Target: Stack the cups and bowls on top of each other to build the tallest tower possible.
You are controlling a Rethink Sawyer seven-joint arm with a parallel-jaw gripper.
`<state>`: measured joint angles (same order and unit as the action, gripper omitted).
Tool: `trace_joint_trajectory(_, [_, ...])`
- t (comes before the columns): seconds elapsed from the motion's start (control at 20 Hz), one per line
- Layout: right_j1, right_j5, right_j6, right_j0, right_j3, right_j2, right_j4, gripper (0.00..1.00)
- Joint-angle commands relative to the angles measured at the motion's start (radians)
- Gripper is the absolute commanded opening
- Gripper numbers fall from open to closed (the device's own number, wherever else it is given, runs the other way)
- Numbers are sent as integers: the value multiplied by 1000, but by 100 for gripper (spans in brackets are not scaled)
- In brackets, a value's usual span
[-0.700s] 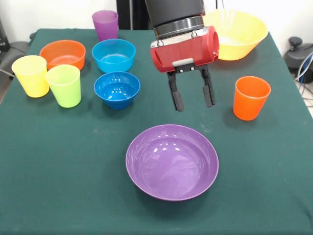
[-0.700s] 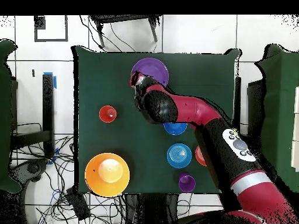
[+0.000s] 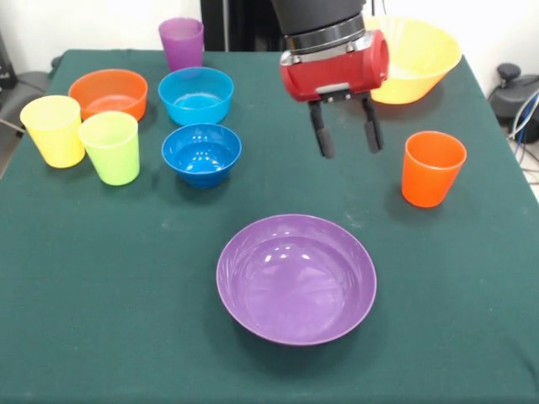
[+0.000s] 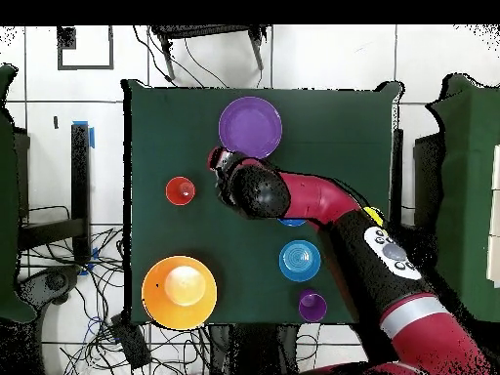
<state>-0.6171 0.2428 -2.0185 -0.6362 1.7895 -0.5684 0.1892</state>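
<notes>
Yellow-orange bowl (image 3: 413, 57) sits at the far right corner, nothing stacked in it; a broad base, I judge. Wide purple bowl (image 3: 296, 278) lies alone near the front edge. Orange-red cup (image 3: 432, 168) stands by the right edge. My gripper (image 3: 345, 139) hangs between them, fingers parted, empty.

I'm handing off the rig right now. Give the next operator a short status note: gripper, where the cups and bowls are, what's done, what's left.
Gripper: open, empty, hanging above the table between the purple bowl and the yellow-orange bowl.
Orange-red cup: upright on the cloth beside the gripper.
Across the table: dark blue bowl, light blue bowl, orange bowl, purple cup, yellow cup, lime green cup.
Done: nothing stacked; every piece stands alone.
Left: the whole tower.
</notes>
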Motion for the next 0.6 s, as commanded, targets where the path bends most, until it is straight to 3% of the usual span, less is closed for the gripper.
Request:
trace_joint_trajectory(0.05, [-16,150,-111,67,103,39,-45,100])
trace_joint_trajectory(0.3, [-35,207,-126,115,108,86,-65,100])
trace_joint_trajectory(0.6, [-37,260,-21,103,115,62,-18,100])
